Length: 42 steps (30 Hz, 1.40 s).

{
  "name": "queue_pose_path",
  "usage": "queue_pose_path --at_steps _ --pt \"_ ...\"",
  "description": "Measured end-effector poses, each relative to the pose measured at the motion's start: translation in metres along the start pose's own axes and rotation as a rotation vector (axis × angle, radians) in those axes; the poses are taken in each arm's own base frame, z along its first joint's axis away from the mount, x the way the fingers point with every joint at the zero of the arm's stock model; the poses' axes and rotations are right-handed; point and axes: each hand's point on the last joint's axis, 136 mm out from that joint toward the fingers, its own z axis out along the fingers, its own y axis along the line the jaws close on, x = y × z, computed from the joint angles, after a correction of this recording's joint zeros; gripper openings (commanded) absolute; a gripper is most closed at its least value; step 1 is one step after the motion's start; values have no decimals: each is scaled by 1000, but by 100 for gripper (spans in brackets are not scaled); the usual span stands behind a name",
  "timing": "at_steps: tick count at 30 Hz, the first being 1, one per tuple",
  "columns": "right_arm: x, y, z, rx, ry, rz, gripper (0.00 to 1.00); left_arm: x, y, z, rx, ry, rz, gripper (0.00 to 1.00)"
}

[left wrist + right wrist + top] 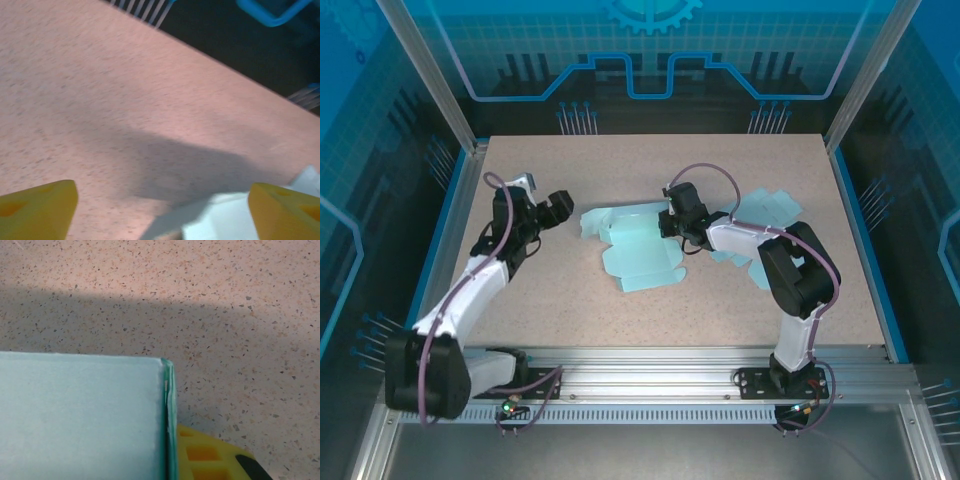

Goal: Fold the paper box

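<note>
Turquoise paper box [638, 255] has its edge clamped in right hand [669, 222]; left hand [563, 208] gapes nearby.

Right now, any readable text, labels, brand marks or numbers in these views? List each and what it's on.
No readable text in any view.
paper box: plain light blue, no print.
back panel: gear graphic and line pattern, no letters.
small fittings at the arm bases: too small to tell whether they carry markings.
</note>
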Motion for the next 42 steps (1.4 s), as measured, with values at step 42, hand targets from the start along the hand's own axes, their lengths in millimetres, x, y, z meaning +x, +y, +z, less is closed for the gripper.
queue_pose_path --at_steps 42 --pt "-2 1 2 2 14 21 13 119 -43 66 254 313 -16 77"
